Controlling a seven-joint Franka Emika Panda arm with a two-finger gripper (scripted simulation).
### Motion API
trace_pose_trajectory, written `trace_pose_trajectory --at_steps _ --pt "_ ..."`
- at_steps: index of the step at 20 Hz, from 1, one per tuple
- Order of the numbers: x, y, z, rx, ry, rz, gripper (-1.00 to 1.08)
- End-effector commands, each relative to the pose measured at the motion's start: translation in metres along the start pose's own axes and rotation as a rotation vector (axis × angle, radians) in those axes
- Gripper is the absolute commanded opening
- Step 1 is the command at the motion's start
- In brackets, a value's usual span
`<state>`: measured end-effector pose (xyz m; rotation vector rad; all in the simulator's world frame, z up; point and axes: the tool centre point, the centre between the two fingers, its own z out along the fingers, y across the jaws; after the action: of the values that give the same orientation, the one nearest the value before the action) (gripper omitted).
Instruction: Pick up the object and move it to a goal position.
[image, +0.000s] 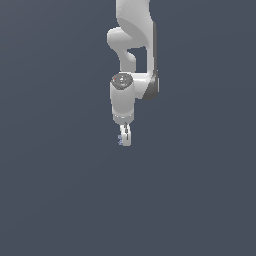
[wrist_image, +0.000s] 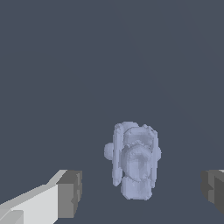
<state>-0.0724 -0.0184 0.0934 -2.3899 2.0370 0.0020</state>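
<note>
The object (wrist_image: 133, 159) is a small pale blue-lavender lump with ridged sides. In the wrist view it sits in the gap between my two fingers, touching neither. My gripper (wrist_image: 141, 192) is open, with one dark pad (wrist_image: 70, 192) on one side and the other pad (wrist_image: 213, 190) far off on the opposite side. In the exterior view the gripper (image: 126, 137) points straight down under the white arm. The object (image: 120, 140) shows there as a tiny bluish speck at the fingertips, on the exterior view's left of them.
A plain dark grey-blue surface (image: 200, 200) fills both views. The white arm (image: 132, 45) rises out of the exterior view's upper edge.
</note>
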Motion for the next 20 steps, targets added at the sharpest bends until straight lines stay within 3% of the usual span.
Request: trace_pose_trajectory --at_steps 1,11,20 --pt "0.0 0.002 0.001 0.0 0.001 0.026 1.0" --pt "0.001 0.003 0.007 0.0 0.002 0.04 1.0" --pt "0.001 0.004 0.045 -0.001 0.002 0.044 1.0"
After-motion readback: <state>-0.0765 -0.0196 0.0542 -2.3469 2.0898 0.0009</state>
